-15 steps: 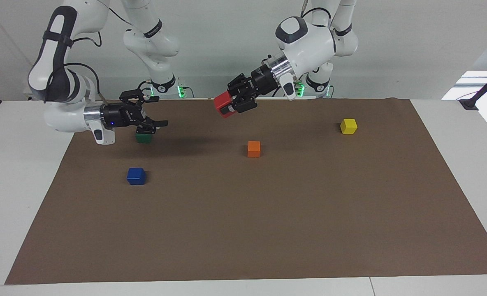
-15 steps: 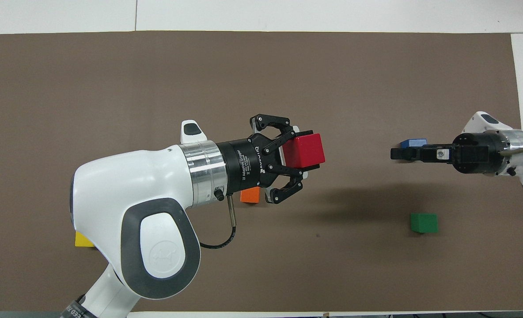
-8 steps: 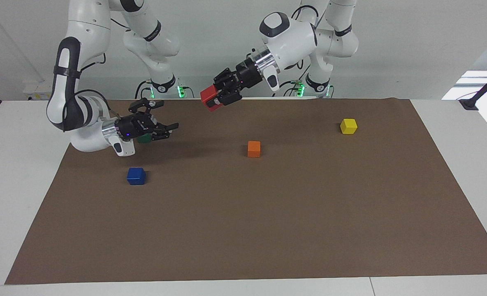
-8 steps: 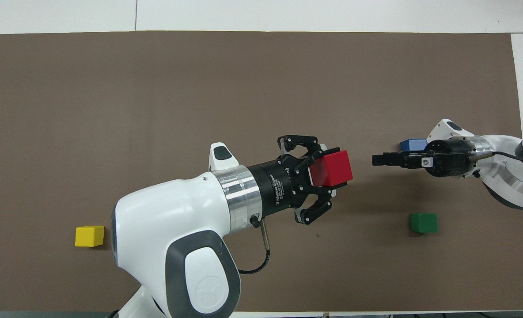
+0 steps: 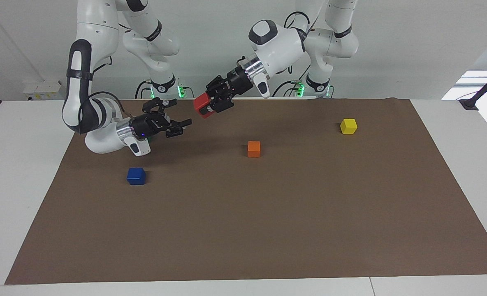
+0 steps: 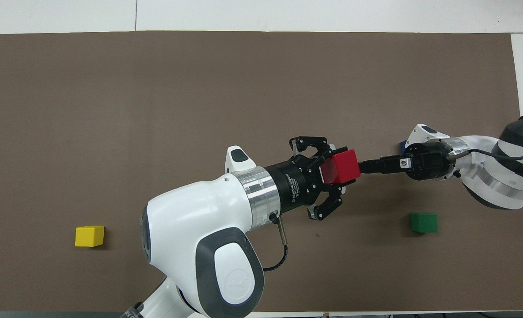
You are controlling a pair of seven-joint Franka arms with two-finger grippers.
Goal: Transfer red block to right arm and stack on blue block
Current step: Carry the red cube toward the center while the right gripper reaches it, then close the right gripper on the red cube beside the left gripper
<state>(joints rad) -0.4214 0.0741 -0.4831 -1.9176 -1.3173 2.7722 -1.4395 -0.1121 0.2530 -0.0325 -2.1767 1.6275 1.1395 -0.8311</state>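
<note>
red block, blue block, brown mat

Both arms have closed in (red block nearly meeting the right gripper).

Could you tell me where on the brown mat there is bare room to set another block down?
The widest bare patch is the strip of mat farther from the robots than the blue block and orange block. Bare room also lies between the orange block and the yellow block. It is crowded around the green block, where both end effectors meet over the mat.
</note>
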